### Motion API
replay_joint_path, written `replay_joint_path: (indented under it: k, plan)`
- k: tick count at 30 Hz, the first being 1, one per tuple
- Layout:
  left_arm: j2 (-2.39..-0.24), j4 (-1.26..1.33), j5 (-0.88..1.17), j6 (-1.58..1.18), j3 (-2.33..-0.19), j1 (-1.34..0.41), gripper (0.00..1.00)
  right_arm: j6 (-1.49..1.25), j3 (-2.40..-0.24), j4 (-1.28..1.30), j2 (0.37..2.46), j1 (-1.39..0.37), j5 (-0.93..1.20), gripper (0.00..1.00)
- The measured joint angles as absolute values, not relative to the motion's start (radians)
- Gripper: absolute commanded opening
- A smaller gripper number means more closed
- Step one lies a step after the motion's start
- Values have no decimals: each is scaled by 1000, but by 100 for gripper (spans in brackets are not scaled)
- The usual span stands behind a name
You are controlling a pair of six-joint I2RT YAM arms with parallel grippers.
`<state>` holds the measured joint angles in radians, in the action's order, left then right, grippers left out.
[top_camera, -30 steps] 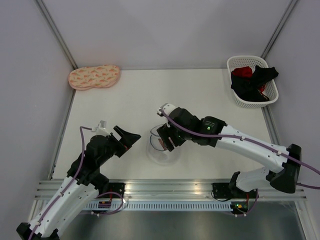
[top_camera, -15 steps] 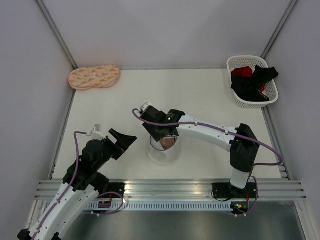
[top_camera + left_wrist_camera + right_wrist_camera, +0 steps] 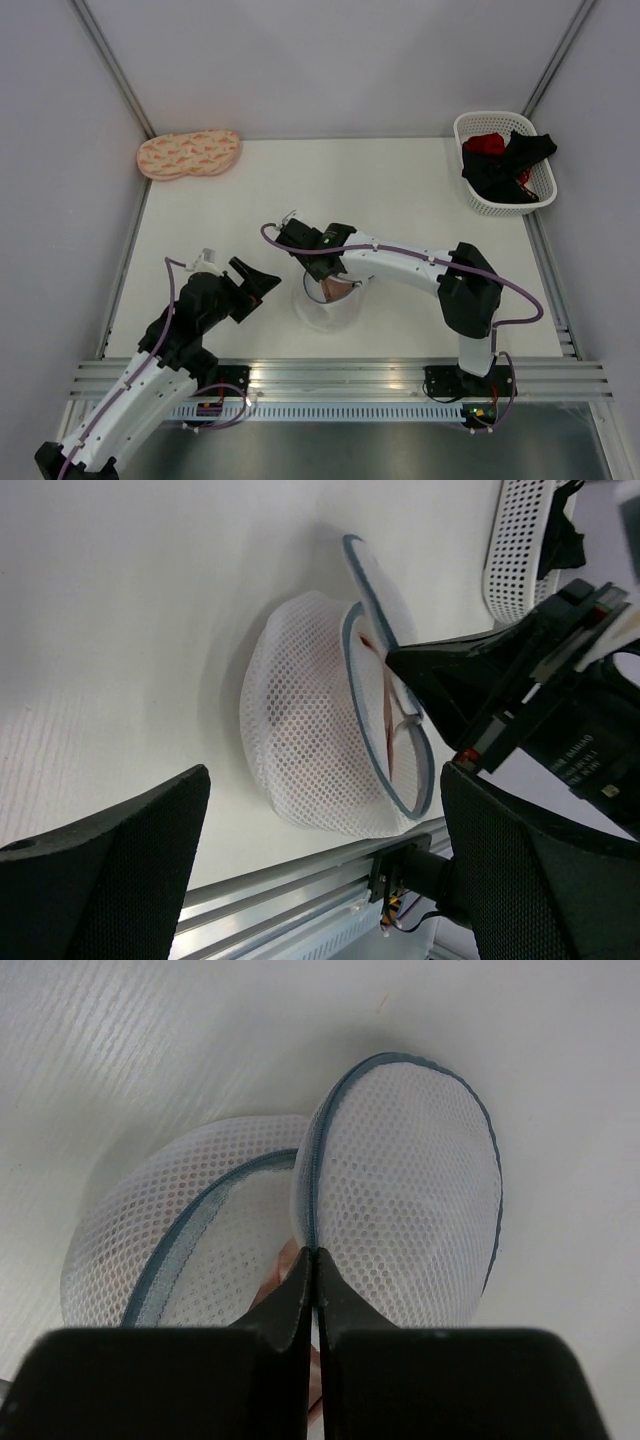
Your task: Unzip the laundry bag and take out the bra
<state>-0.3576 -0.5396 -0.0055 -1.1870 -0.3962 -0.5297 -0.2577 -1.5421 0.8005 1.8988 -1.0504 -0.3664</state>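
Observation:
The laundry bag [image 3: 318,312] is a white mesh pouch with a grey-blue zipper rim, near the table's front middle. It stands unzipped, its round lid [image 3: 410,1190] flipped up from the body [image 3: 170,1230]. Pale pink bra [image 3: 287,1268] fabric shows in the gap between lid and body, also visible as the bra [image 3: 385,705] in the left wrist view. My right gripper [image 3: 315,1255] is shut, its tips pinching the lid's zipper rim. My left gripper [image 3: 262,280] hangs wide open just left of the bag [image 3: 310,740], touching nothing.
A peach pad with orange prints [image 3: 188,153] lies at the back left. A white lattice basket [image 3: 478,203] with black and red garments [image 3: 505,160] stands at the back right. An aluminium rail [image 3: 340,375] runs along the near edge, close in front of the bag.
My right gripper has closed from open onto the lid's rim, and its wrist has swung left over the bag. The left arm has shifted only slightly, still open.

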Motion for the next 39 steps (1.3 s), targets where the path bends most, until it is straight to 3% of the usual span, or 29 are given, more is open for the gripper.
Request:
replay_joint_path:
  k: [5, 11, 20, 32, 39]
  plan:
    - [-522, -418, 44, -1185, -382, -530, 99, -286, -1500, 777, 1845, -1050, -407, 0]
    - [-796, -252, 107, -1159, -461, -530, 99, -319, -1404, 725, 1637, -1050, -423, 0]
    - [-1163, -181, 203, -973, -728, -530, 81, -358, -1349, 661, 1436, -1050, -426, 0]
    - [-1213, -404, -2, -743, -765, -530, 82, -401, -1256, 659, 1309, -1050, -451, 0]
    - [-1273, -289, 181, -717, -734, -529, 82, -412, -1232, 659, 1290, -1050, -450, 1]
